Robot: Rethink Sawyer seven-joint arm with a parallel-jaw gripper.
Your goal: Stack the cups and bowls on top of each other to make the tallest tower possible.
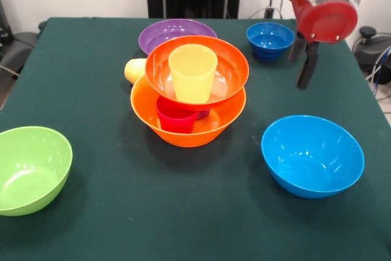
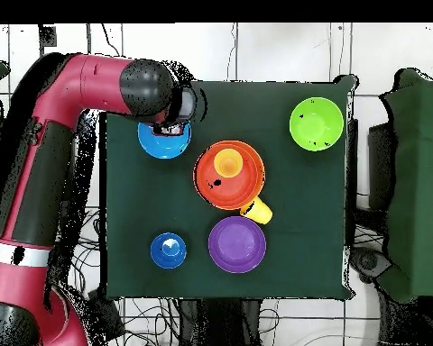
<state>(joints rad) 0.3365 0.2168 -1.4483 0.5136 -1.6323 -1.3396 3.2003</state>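
Since nothing hangs between its fingers, the gripper (image 1: 303, 65) reads as empty, jaws set wide apart, poised over bare cloth between the light blue bowl (image 1: 313, 155) and the small dark blue bowl (image 1: 269, 40). Nearest the front camera: lime green bowl (image 1: 30, 169), loose. Mid-table: the tower (image 1: 190, 93), orange-yellow bowl as base, red-pink cup inside, red-orange bowl propped above, orange-yellow cup on top. Behind: a pale yellow cup (image 1: 135, 70) on its side, then the purple bowl (image 1: 175, 33). Judgement: a fetch step; next calls for lowering onto a bowl rim, probably the light blue one.
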